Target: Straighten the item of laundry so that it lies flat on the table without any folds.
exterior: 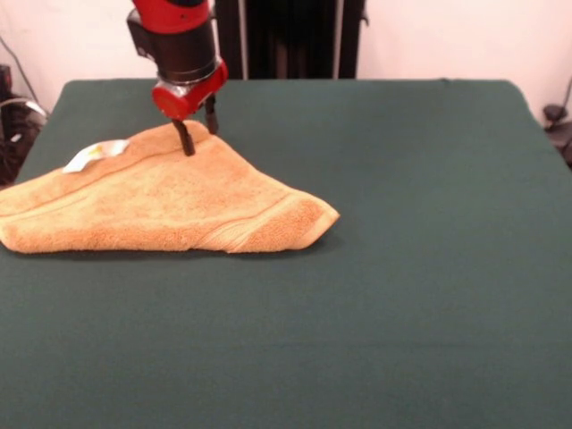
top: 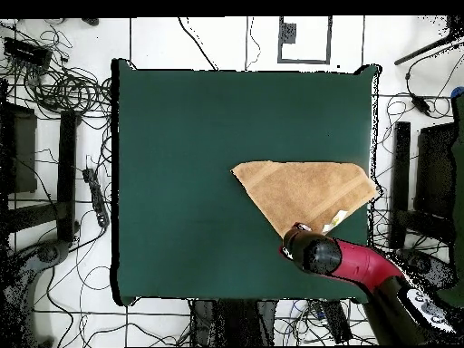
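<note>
The orange-tan towel lies folded over into a rough triangle at the left of the green table. Its thick folded edge faces the camera and one point reaches toward the table's middle. Its white tag sticks out at the far left edge. My gripper is down at the towel's far corner and open. One black finger presses on the cloth and the other stands just behind the edge. In the overhead view the towel lies at the table's right side, and the arm's head hides the fingers.
The towel's left end reaches the table's left edge in the front view. The arm's red wrist stands above the towel's far corner. Cables and stands surround the table on the floor.
</note>
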`<state>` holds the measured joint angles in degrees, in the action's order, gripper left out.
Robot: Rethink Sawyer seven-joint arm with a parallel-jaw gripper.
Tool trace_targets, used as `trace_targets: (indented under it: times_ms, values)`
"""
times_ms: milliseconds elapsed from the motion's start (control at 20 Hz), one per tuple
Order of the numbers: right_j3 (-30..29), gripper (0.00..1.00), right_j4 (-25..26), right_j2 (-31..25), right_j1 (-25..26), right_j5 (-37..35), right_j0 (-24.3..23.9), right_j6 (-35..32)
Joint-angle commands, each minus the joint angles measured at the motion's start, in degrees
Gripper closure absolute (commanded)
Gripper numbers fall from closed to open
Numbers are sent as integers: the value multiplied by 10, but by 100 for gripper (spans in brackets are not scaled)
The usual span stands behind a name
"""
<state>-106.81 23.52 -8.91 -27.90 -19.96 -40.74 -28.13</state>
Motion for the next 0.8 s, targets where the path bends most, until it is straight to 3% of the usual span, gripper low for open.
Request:
trace_targets:
  times_ms: [50,100,150,800]
  values:
    - [-7,0,-19,-22,19,50,28,-158]
    - [-8,0,-18,-23,21,59,25,-160]
    - [-10,100,-18,-17,16,62,34,-165]
    - [-14,100,-19,-1,21,87,42,-164]
